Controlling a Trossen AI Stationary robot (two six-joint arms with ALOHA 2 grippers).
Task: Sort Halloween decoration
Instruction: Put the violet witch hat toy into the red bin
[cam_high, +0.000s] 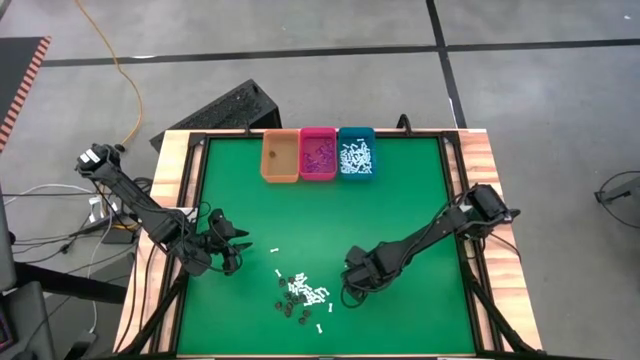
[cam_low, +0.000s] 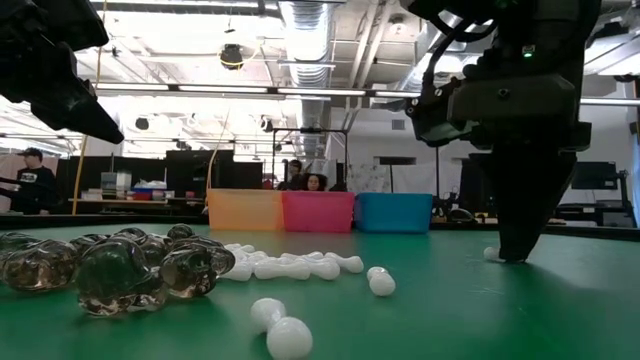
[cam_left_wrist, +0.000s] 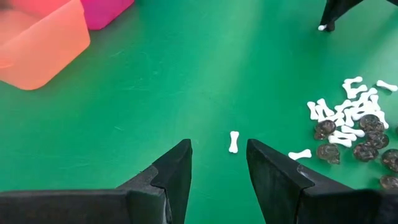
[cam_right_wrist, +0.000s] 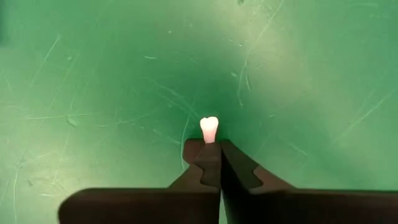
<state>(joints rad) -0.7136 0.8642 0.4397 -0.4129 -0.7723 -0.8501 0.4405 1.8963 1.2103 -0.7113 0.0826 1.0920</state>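
Note:
The Halloween decoration lies as a small heap (cam_high: 303, 295) of white bone-shaped sticks and dark bits on the green mat, near the front edge. One lone white stick (cam_left_wrist: 234, 142) lies just ahead of my left gripper (cam_left_wrist: 217, 162), which hovers open over the mat's left side (cam_high: 237, 250). My right gripper (cam_high: 348, 293) stands to the right of the heap, pointing down at the mat, shut on one white stick (cam_right_wrist: 209, 129). My right gripper pinches a white stick between its two fingertips (cam_right_wrist: 198, 155), coming from above and pointing down. One knobbed end (cam_right_wrist: 209, 127) sticks out past the fingertips. In the low view that end (cam_low: 492, 254) shows beside the fingertips at mat level.
Three bins stand in a row at the mat's far edge: orange (cam_high: 280, 157), pink (cam_high: 318, 152) with purple bits, teal (cam_high: 355, 152) with white sticks. The wooden table frame (cam_high: 480, 170) borders the mat. Bare green mat (cam_high: 400, 220) lies between heap and bins.

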